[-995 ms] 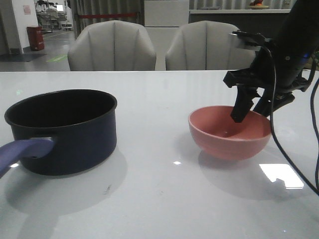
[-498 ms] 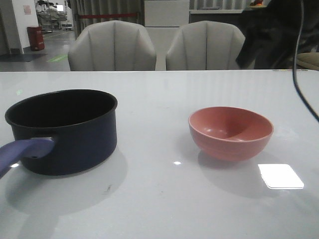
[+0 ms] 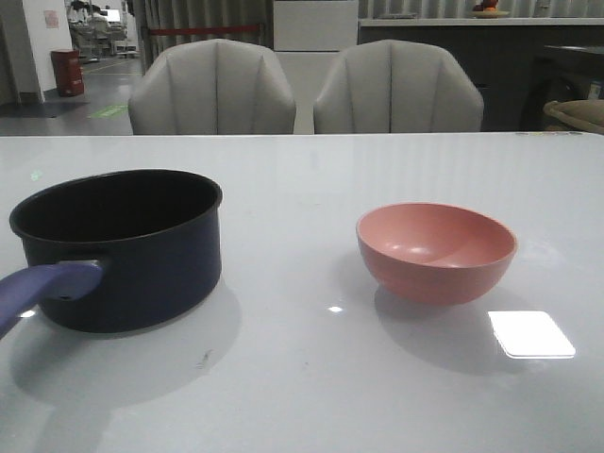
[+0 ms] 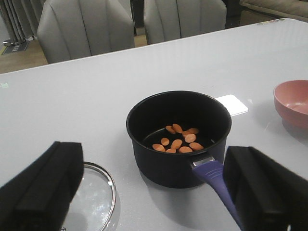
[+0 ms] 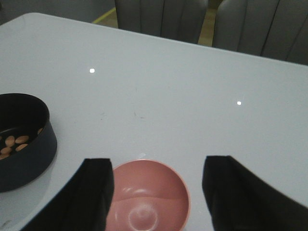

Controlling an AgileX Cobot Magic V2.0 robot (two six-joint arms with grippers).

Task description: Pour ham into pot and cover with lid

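Ham [image 4: 179,138] lies in the pot [image 4: 178,137]; the lid [image 4: 91,197] beside it is cut off. Both arms' fingers [image 4: 45,185] [image 5: 96,192] spread wide, empty.

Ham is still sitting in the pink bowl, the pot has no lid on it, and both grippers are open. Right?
Not quite: the ham is in the pot, as the left wrist view shows; the bowl is empty in the right wrist view. The pot is indeed uncovered, the lid lying on the table beside it, and both grippers are open.
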